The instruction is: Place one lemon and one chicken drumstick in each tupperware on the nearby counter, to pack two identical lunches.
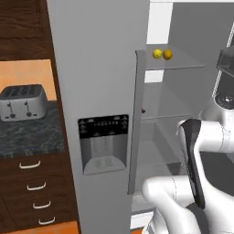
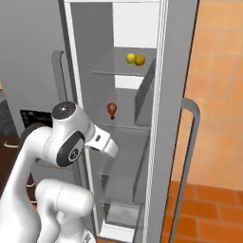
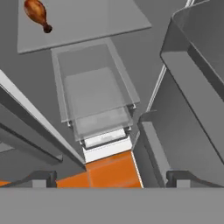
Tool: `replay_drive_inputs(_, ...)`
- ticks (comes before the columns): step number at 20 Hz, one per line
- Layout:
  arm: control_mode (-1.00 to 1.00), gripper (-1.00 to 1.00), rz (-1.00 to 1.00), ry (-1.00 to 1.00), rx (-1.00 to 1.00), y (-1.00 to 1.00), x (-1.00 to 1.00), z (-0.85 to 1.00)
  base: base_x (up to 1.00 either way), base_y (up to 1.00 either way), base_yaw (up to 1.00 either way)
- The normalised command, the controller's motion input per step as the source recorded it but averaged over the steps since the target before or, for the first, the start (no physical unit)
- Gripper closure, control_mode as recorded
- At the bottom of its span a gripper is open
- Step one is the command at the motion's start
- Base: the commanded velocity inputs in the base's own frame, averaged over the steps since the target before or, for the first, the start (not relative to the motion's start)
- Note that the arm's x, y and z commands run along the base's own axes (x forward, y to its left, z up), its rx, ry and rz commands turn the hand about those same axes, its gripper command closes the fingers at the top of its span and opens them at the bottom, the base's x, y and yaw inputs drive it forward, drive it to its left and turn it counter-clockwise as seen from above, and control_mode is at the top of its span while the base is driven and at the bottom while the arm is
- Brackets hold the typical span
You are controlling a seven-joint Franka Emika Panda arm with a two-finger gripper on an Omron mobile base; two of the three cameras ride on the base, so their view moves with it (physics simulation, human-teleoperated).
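fridge (image 2: 161,95) w/ drumstick (image 2: 112,109), 2 lemons (image 2: 135,59)

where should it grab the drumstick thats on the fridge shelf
Probably across the chicken drumstick's thick meaty end, coming in from the fridge's open front over the glass shelf. It lies flat; the bone end tapers thin. The pincer is open.

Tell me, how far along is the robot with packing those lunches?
Early days. Done: the fridge door stands open. In hand: nothing; the gripper is open and empty in front of the fridge. Left: two lemons sit on the upper shelf, a chicken drumstick on the shelf below. Nothing is packed yet.
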Motion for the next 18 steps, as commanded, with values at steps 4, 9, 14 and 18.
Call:
replay_drive_inputs(4,1.00,-1.00,0.00,0.00,0.00,0.00,0.00,0.00,0.88,-0.18,0.39)
replay_drive_inputs(9,-1.00,-1.00,0.13,-0.03,0.05,-0.40,0.14,0.11,0.41,-0.47,0.15)
replay_drive_inputs(14,-1.00,-1.00,0.56,-0.11,0.14,-0.33,0.83,0.13,0.00,0.00,0.00)
replay_drive_inputs(18,-1.00,-1.00,0.31,0.00,0.02,0.26,1.00,-0.12,0.00,0.00,0.00)
